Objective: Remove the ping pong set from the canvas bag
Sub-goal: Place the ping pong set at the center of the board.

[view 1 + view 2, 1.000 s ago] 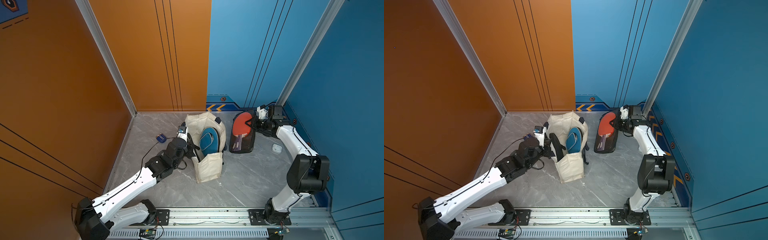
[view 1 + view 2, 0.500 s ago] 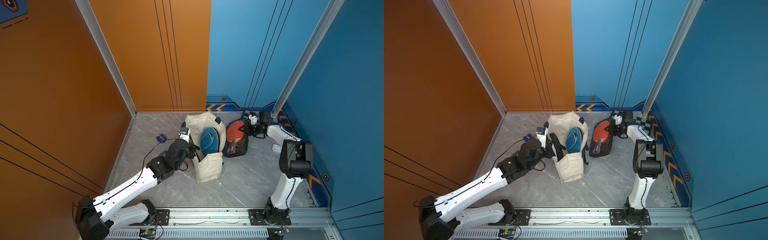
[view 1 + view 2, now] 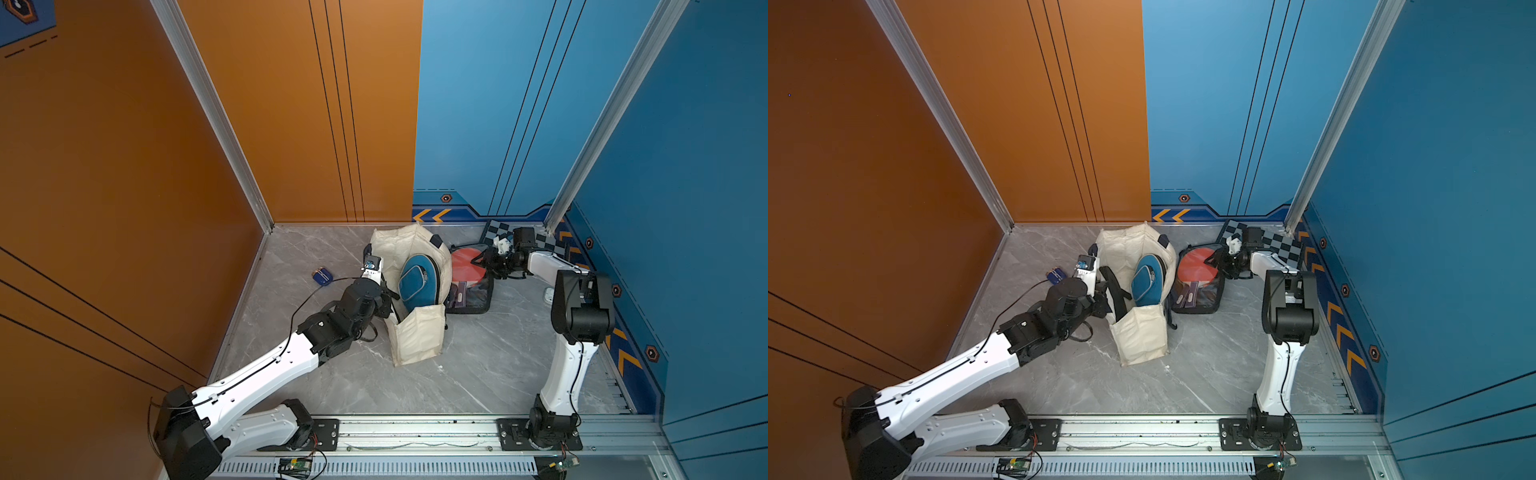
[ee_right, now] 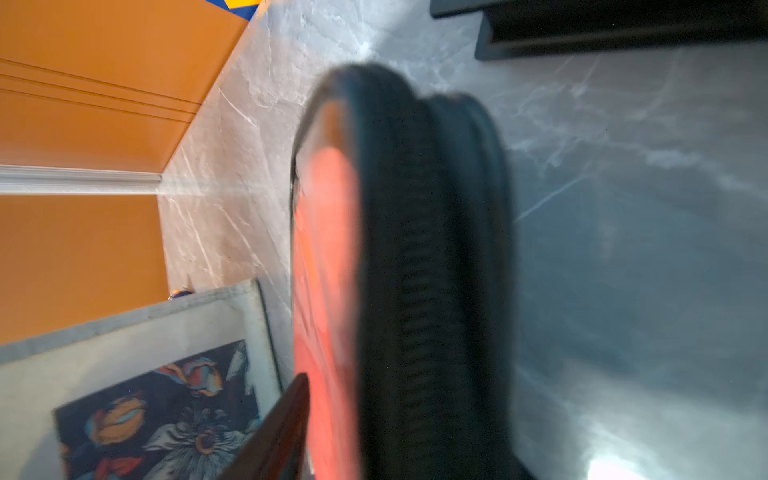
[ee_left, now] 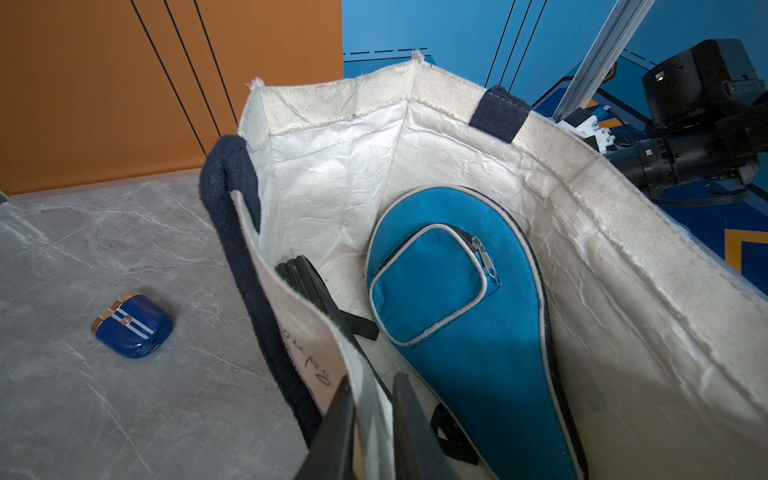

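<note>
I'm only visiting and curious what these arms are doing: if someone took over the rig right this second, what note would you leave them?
Left gripper: shut on the near wall of the canvas bag, holding it open.
Right gripper: at the top edge of a clear-fronted pouch; whether it grips or has let go cannot be told.
Done: that pouch, with a red paddle showing, lies on the table beside the bag, outside it.
Left to do: nothing more to lift out; the blue case and a dark zipped pouch inside the bag can stay there.
</note>
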Tool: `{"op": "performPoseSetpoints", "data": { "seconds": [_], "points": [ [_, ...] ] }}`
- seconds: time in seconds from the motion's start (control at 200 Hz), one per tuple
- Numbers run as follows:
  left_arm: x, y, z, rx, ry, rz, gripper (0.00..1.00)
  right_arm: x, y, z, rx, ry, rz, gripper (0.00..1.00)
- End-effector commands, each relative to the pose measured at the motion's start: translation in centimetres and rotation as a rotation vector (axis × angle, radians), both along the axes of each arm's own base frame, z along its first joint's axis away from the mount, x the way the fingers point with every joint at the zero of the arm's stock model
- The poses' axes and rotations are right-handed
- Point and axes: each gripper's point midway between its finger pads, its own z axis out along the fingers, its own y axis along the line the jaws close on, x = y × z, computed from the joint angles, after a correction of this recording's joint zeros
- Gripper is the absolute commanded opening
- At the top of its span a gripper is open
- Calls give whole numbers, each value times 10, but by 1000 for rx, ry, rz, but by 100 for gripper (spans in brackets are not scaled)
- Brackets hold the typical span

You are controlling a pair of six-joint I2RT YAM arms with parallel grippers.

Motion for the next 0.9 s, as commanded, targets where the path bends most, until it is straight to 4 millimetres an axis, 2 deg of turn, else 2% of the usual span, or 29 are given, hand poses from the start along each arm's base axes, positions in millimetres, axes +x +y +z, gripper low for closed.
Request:
{"op": "performPoseSetpoints", "data": {
  "seconds": [0.0, 0.145, 0.155, 0.175, 0.23, 0.521, 0.631, 0.651, 0.771, 0.826, 0.896],
  "points": [
    [1, -5, 11, 4, -23, -7, 19, 5, -6, 4, 6, -30, -15, 63],
    [2, -6, 9, 4, -22, -5, 19, 11, -11, 8, 48, -43, -46, 67],
    [2, -6, 9, 4, -22, -6, 19, 11, -12, 7, 46, -42, -49, 67],
    [2, -6, 9, 4, -20, -5, 19, 11, -12, -6, 46, -16, -52, 68],
    [3, -5, 8, 5, -20, -2, 19, 11, -16, -11, 35, -7, -64, 70],
    [3, -4, 4, 8, -17, 2, 19, 8, -33, -18, 1, 18, -110, 72],
    [3, -3, 5, 13, -18, 3, 19, -1, -52, -23, -105, 63, -136, 73],
    [3, -4, 6, 13, -18, 2, 19, -2, -56, -9, -131, 41, -136, 73],
    [5, -4, 6, 20, -11, 1, 19, -23, -87, -7, -377, 125, -154, 73],
    [5, -4, 6, 22, -8, 1, 19, -31, -101, 2, -496, 146, -170, 73],
    [6, -4, 10, 17, -14, 4, 19, -39, -109, 20, -616, 139, -178, 72]
  ]
}}
